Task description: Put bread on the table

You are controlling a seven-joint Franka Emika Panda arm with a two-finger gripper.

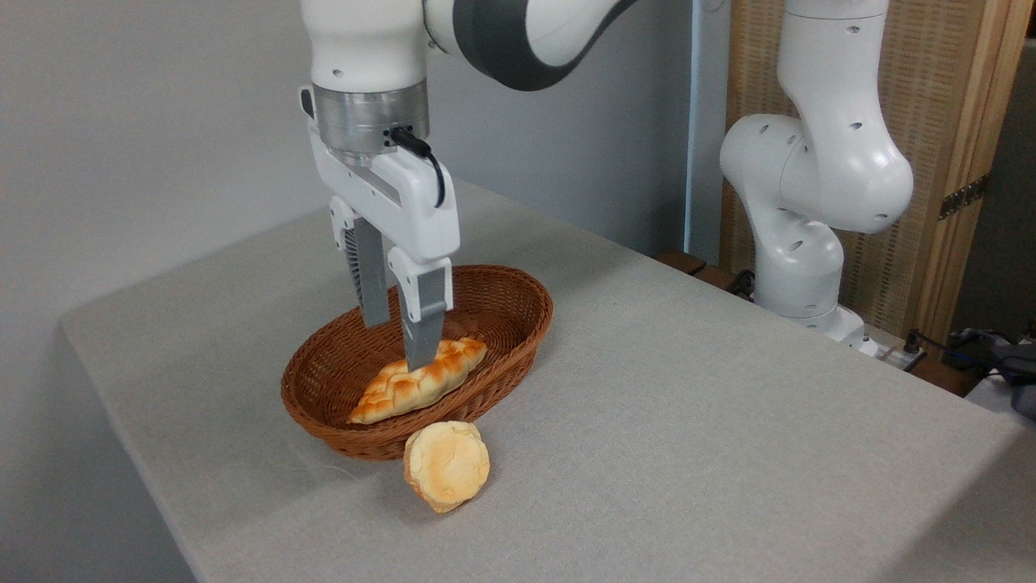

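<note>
Grey cloth covers the table (688, 405), where an oval wicker basket (518, 324) holds a braided loaf (405, 387). Above the basket, the gripper (396, 340) hangs with fingers parted, empty. The bread (447, 465) lies on the table, tilted against the basket's front.

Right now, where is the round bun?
The round bun lies on the table, against the front of the wicker basket, outside it.

White Panda arm (817, 162), glossy rounded shells, dark grey joint band, small round screw recesses. Silver wrist ring, black cable; white gripper (401, 340), grey ribbed fingers (424, 336).
</note>
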